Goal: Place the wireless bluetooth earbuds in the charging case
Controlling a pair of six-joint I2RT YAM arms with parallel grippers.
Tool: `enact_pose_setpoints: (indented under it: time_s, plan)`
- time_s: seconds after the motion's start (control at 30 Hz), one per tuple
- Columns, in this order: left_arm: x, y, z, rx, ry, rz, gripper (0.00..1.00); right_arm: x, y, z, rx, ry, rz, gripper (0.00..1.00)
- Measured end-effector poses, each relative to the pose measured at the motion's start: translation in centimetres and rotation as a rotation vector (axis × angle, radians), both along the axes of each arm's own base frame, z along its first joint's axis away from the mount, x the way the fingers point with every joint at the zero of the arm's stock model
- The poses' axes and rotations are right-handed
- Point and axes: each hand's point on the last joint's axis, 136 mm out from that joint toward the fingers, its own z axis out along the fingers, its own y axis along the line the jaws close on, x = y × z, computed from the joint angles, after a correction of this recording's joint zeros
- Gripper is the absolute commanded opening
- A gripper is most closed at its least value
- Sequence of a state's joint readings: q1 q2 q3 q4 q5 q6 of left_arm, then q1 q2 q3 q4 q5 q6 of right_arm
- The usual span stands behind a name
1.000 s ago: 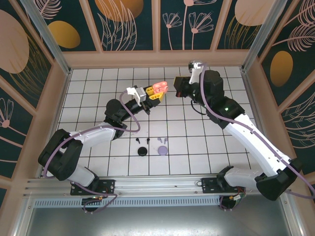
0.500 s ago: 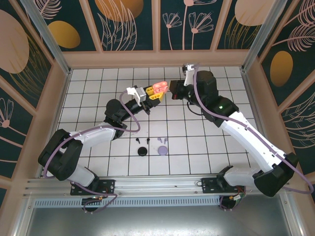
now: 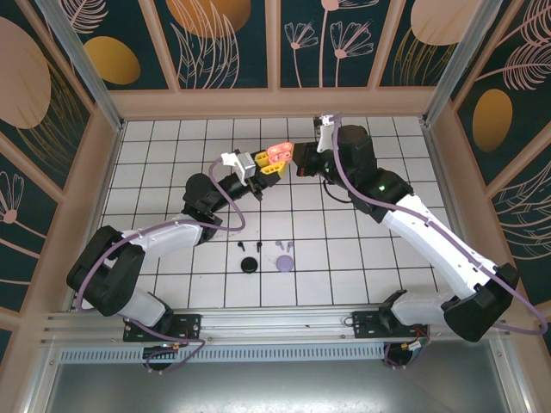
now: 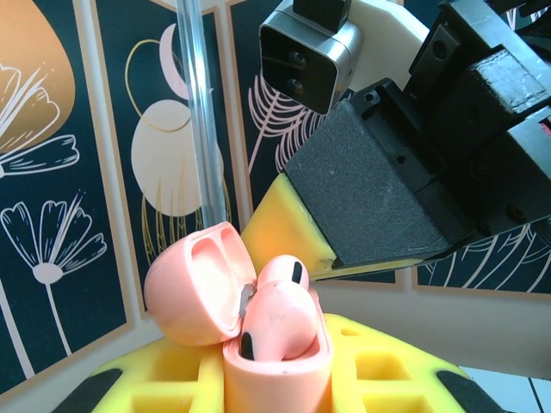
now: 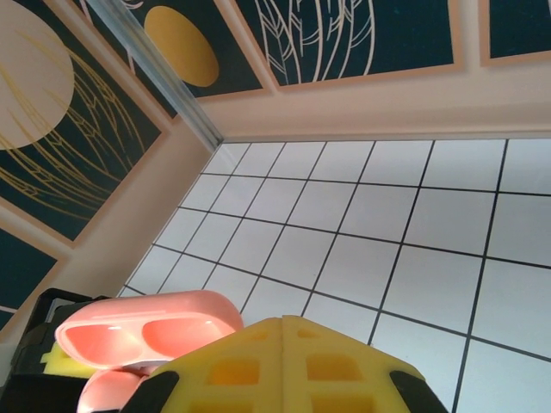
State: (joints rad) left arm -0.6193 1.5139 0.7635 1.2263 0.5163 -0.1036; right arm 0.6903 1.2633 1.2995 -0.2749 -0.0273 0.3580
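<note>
My left gripper (image 3: 269,165) is shut on the salmon-pink charging case (image 3: 277,154), held above the table with its lid (image 4: 191,284) swung open. Two salmon-pink earbuds (image 4: 280,314) sit in the case (image 4: 277,366), their heads standing above the rim. The case stands between the yellow pads (image 4: 379,361) of the left gripper (image 4: 277,379). My right gripper (image 3: 297,162) is shut and empty, its yellow tips (image 4: 284,234) just behind and above the case. In the right wrist view the gripper (image 5: 284,331) has the open lid (image 5: 146,329) at its lower left.
Two black earbuds (image 3: 238,248) and a round black case (image 3: 250,264) lie on the white grid table (image 3: 362,241) near the front. Lilac earbuds (image 3: 284,246) and a lilac case (image 3: 284,261) lie beside them. Wooden walls ring the table.
The right arm has swung left, bringing its shut gripper up to the case. The left arm and the case have stayed still.
</note>
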Motion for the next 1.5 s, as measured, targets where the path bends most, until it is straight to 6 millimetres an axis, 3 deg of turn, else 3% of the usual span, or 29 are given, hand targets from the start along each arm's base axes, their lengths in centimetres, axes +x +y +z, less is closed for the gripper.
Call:
enact_pose_setpoints:
  time_s: [0.2,0.33,0.5,0.67,0.83,1.03,1.27,1.4,1.5]
  plan:
    - [-0.1,-0.1,0.0,0.0,-0.001,-0.002,0.0,0.0,-1.0,0.4,-0.018,-0.003,-0.039,0.01]
    - [-0.1,-0.1,0.0,0.003,-0.002,-0.005,0.0,0.2,-1.2,2.4,-0.008,-0.027,-0.042,0.01]
    - [-0.3,-0.4,-0.6,0.03,0.0,-0.021,0.0,2.0,0.4,4.5,-0.015,-0.049,-0.023,0.01]
    - [-0.5,-0.7,-1.4,0.063,0.006,-0.042,0.0,4.9,2.5,3.7,-0.074,0.009,0.006,0.0]
    - [-0.5,-0.9,-1.9,0.08,0.01,-0.048,0.0,6.4,3.7,0.7,-0.15,0.113,0.036,0.0]
    - [-0.6,-1.1,-2.4,0.097,0.022,-0.061,0.0,4.5,3.3,-2.4,-0.218,0.208,0.074,0.0]
    - [-1.1,-2.0,-3.4,0.119,0.044,-0.097,0.0,-0.8,1.5,-2.7,-0.202,0.212,0.085,0.0]
    - [-0.7,-2.3,-3.6,0.115,0.062,-0.097,0.0,-1.4,-0.8,-2.4,-0.156,0.217,0.015,0.0]
    - [0.2,-1.9,-3.5,0.097,0.093,-0.062,0.0,-0.5,-4.1,-2.3,-0.105,0.223,-0.105,0.02]
